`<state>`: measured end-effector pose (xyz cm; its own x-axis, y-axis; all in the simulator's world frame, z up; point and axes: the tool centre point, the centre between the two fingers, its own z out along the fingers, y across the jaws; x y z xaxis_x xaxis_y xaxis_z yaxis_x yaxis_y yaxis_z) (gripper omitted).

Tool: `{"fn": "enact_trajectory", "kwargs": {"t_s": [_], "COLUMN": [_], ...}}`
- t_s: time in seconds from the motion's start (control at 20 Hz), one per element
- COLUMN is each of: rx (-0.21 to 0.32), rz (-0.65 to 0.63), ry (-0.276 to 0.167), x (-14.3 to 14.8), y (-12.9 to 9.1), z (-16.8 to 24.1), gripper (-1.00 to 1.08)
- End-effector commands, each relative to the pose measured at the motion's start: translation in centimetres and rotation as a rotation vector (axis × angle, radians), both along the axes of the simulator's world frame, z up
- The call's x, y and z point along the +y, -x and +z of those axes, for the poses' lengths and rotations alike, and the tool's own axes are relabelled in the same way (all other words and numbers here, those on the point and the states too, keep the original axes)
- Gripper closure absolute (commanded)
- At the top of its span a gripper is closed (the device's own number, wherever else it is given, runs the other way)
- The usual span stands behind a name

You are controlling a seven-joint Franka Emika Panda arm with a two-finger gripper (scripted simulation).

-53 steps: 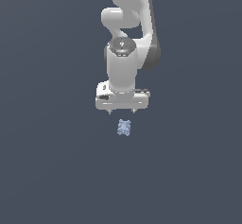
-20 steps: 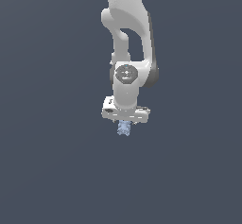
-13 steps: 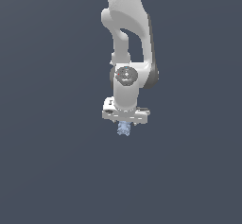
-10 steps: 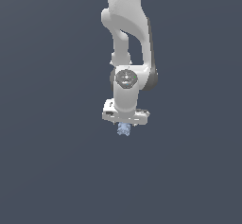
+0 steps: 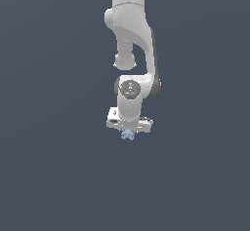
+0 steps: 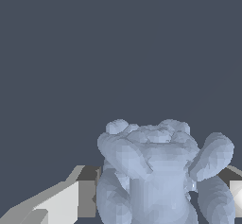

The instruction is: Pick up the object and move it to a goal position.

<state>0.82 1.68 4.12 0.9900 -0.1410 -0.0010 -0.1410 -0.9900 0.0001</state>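
Observation:
The object (image 5: 128, 135) is a small pale blue-grey lumpy blob directly under the white hand of my arm in the exterior view. My gripper (image 5: 128, 132) is lowered over it, so only the blob's lower part shows below the hand. In the wrist view the object (image 6: 160, 171) fills the gap of my gripper (image 6: 158, 197). One finger (image 6: 61, 204) and the other finger (image 6: 235, 190) stand on either side of it, and their dark pads touch its sides. The gripper is shut on the object.
A plain dark blue-grey ground (image 5: 49, 176) surrounds the arm on all sides. No other object, container or edge shows in either view.
The hand has come down from above the object until its fingers are around it. Over the last second it has turned slightly about its axis. The object has stayed at about the same spot.

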Motion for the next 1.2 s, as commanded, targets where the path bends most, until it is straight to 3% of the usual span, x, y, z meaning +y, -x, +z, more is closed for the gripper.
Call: {"fn": "enact_trajectory", "kwargs": {"t_s": [0.0, 0.65, 1.15], "rx": [-0.001, -0.001, -0.001], "rz": [0.0, 0.0, 0.0], "ry": [0.0, 0.0, 0.0], "x": [0.0, 0.1, 1.0], "y": [-0.1, 0.0, 1.3], "z": [-0.1, 0.3, 4.6], "gripper": [1.08, 1.08, 1.08]}}
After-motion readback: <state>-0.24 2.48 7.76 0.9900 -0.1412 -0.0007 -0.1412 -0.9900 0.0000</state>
